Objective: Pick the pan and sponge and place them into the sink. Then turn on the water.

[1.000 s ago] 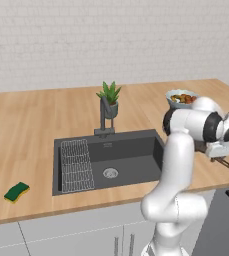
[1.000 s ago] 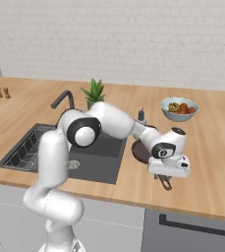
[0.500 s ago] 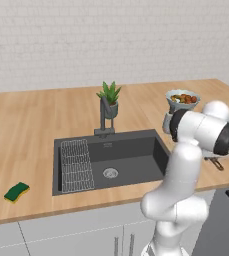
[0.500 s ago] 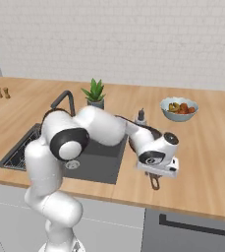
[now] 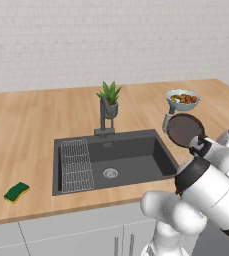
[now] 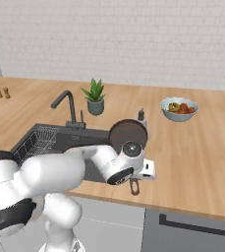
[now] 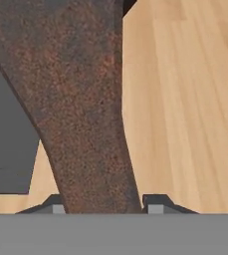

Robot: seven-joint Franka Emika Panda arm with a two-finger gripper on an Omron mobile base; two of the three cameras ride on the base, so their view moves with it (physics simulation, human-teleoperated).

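Observation:
The dark brown pan (image 5: 185,129) hangs tilted above the counter, just right of the sink (image 5: 136,155). My gripper (image 6: 135,180) is shut on its long handle (image 6: 134,187). In the hand view the rusty-brown handle (image 7: 93,149) runs up from between my gripper's (image 7: 103,205) fingertips (image 7: 155,202), widening into the pan. From the right base view the pan (image 6: 127,135) faces the camera over the sink's (image 6: 92,139) right rim. The green-and-yellow sponge (image 5: 16,191) lies on the counter left of the sink. No stream falls from the faucet (image 5: 103,117).
A white bowl of food (image 5: 183,99) sits on the counter behind the pan. A potted plant (image 5: 109,98) stands behind the faucet. A wire rack (image 5: 76,165) covers the sink's left side. A small dispenser (image 6: 141,115) stands by the sink's back right corner.
The pan has come up off the counter and tilted. The arm has swung it left toward the sink's right rim.

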